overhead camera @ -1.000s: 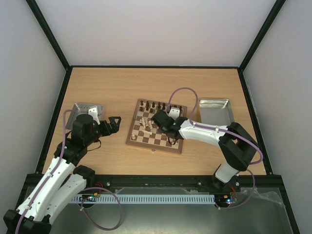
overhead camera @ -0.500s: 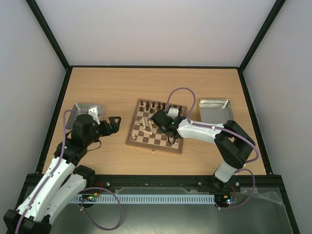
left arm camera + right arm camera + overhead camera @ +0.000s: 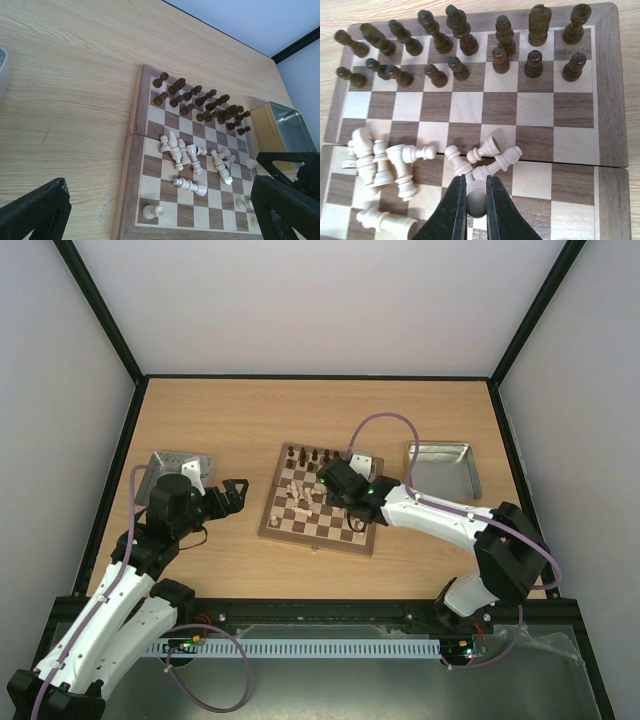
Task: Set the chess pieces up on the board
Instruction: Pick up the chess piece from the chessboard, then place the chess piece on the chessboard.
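Observation:
The board (image 3: 285, 525) lies mid-table and also shows in the left wrist view (image 3: 127, 165) and the right wrist view (image 3: 607, 100). Dark brown pieces (image 3: 500, 47) stand in two rows along its far side. Cream pieces (image 3: 385, 160) lie toppled in a heap on the middle squares (image 3: 192, 157). My right gripper (image 3: 475, 200) hangs over the heap, shut on a cream pawn (image 3: 476, 199) by its round head. My left gripper (image 3: 235, 495) is open and empty, left of the board above bare table.
A grey metal tray (image 3: 175, 468) lies at the left beside my left arm. A second metal tray (image 3: 445, 468) sits right of the board. A few cream pieces (image 3: 150, 212) stand on the board's near row.
My right arm has shifted a little toward the far side of the board and swung its elbow right. The left arm has not moved.

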